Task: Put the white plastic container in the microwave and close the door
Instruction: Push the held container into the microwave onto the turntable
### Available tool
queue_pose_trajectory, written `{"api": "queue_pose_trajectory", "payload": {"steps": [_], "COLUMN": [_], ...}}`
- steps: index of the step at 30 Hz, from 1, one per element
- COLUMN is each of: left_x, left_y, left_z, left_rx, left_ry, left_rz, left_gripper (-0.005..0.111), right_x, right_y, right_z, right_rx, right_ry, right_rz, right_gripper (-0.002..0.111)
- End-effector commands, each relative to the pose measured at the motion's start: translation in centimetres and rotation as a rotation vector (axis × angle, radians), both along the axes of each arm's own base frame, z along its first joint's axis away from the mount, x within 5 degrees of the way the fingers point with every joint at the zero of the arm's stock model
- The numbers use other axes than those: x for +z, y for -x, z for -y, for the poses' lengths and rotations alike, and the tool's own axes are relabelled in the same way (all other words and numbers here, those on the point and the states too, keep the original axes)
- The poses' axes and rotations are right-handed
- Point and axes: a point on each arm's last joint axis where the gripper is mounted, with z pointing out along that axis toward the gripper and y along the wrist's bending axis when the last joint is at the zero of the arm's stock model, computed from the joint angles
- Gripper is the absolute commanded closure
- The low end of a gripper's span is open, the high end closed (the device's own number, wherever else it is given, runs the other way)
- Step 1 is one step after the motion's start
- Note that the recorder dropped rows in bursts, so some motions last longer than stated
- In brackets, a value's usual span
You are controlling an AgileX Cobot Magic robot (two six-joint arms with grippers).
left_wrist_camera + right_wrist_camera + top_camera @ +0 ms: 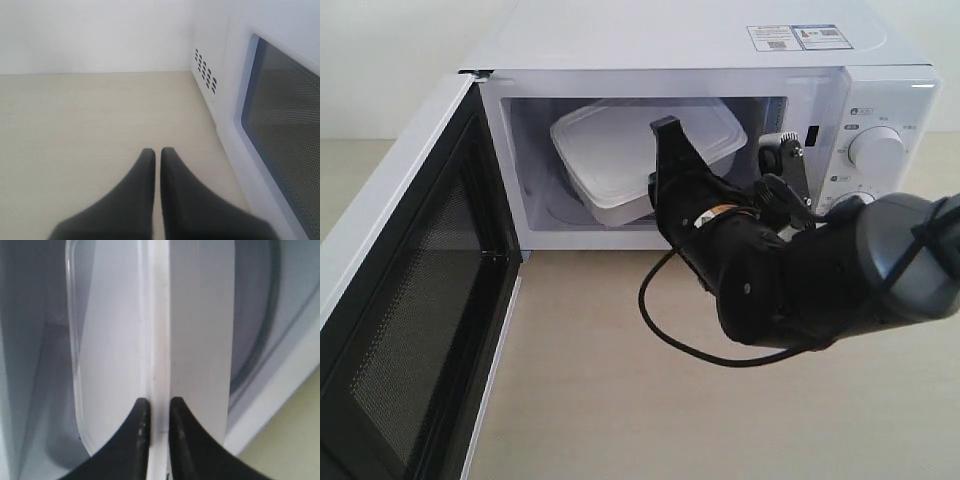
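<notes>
Right gripper [159,402] is clenched on the rim of the flat rectangular white plastic container [620,150] with rounded corners, its black fingers [137,425] pinching the lid's edge from both sides. The container is already inside the cavity of the boxy white microwave [670,40], which stands along the far edge of the pale wooden worktop [620,400]. It is tilted, with its lid facing outward. I cannot tell whether its lower corner touches the cavity floor.

The white side-hinged door [410,300], with its black mesh inner face, stands wide open and reaches toward the near left corner of the worktop. The left gripper [156,152] is closed on nothing. It hangs low over the bare worktop by the left edge, beside the door's outer face.

The main risk, as I judge it, is letting go while the box is this tilted. It could drop, slide or come to rest leaning, and a corner left over the sill would block the door. The loop of black cable [655,320] hanging under the right wrist could catch on the sill as the arm backs out. Swinging the door before that arm is out of the opening would strike it.
</notes>
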Motion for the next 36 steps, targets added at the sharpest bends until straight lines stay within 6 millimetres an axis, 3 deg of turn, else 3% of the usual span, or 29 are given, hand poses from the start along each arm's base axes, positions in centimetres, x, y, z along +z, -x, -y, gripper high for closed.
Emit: {"api": "queue_pose_trajectory", "payload": {"steps": [1,11,32,34,36], "left_x": [-0.1,-0.1,-0.1,-0.1,-0.1], "left_y": [0.0,0.0,0.0,0.0,0.0], "left_z": [0.0,0.0,0.0,0.0,0.0], "left_rx": [0.001,0.001,0.001,0.001,0.001], "left_ry": [0.004,0.004,0.004,0.004,0.004], "left_rz": [0.000,0.000,0.000,0.000,0.000], "left_gripper": [0.102,0.102,0.102,0.102,0.102], "right_x": [1.1,-1.1,-0.2,-0.2,-0.2], "right_y": [-0.9,-2.3,-5.1,-5.1,-5.1], "right_z": [-0.5,-1.9,-0.6,-0.6,-0.6], "right_rx": [-0.055,-0.076,-0.127,-0.127,-0.128], "right_ry": [-0.021,-0.027,-0.072,-0.072,-0.074], "right_rz": [0.024,-0.062,-0.087,-0.087,-0.087], "right_gripper": [0.109,0.109,0.109,0.106,0.097]}}
